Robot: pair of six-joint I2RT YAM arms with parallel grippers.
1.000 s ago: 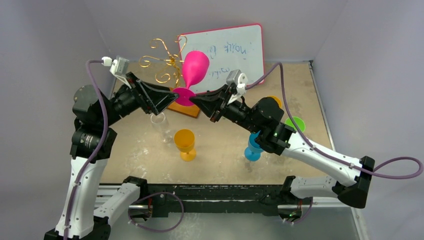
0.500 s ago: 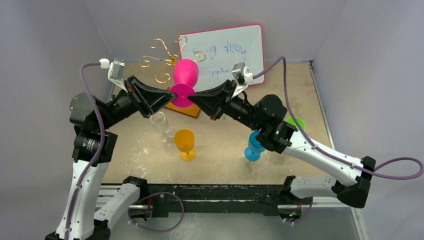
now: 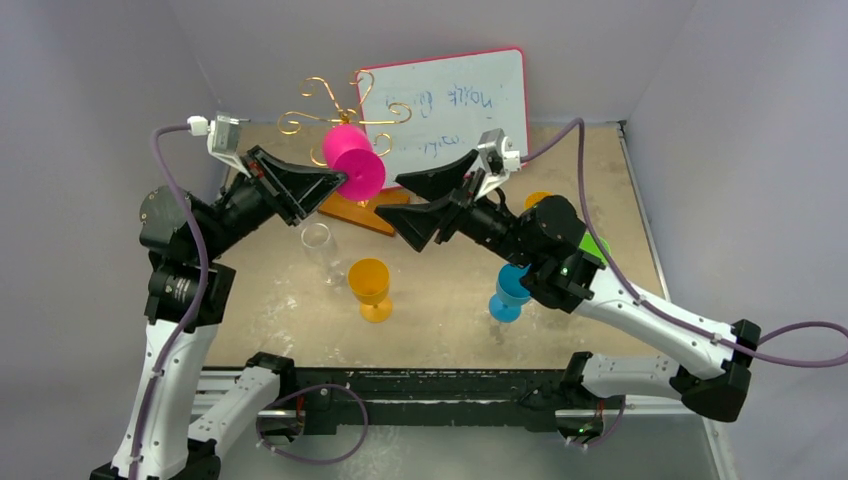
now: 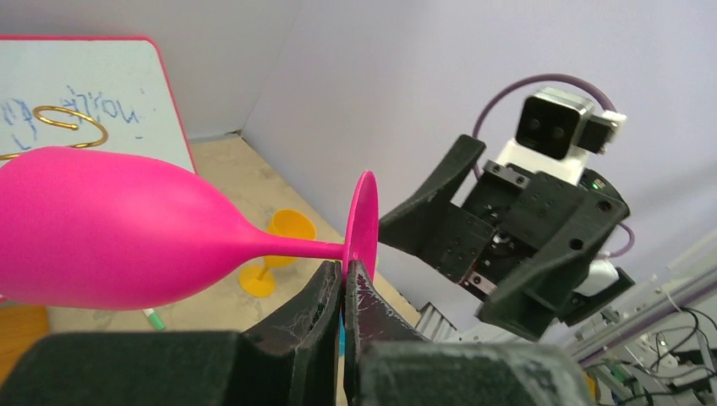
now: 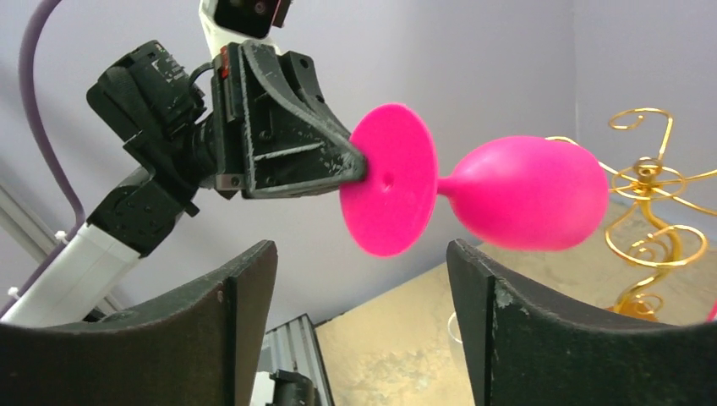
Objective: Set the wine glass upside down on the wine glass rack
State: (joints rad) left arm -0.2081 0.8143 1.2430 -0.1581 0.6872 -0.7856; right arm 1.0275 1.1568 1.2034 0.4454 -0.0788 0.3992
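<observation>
The pink wine glass (image 3: 352,160) lies on its side in the air, bowl toward the wine glass rack (image 3: 330,105), a gold wire tree on a brown base (image 3: 362,212). My left gripper (image 3: 345,183) is shut on the rim of the glass's foot. In the left wrist view the pads (image 4: 345,269) pinch the foot disc (image 4: 364,224) edge-on. My right gripper (image 3: 398,198) stands open just right of the foot, touching nothing. In the right wrist view the foot (image 5: 393,190) faces my open right gripper (image 5: 362,262), with the rack (image 5: 647,182) behind the bowl.
On the table stand a yellow glass (image 3: 370,285), a clear glass (image 3: 318,240), a blue glass (image 3: 508,295), a green cup (image 3: 592,245) and an orange one (image 3: 537,198). A pink-framed whiteboard (image 3: 450,100) leans at the back wall behind the rack.
My right gripper has let go of the foot and opened. The left gripper has taken the foot of the glass, still on its side, bowl toward the rack.
</observation>
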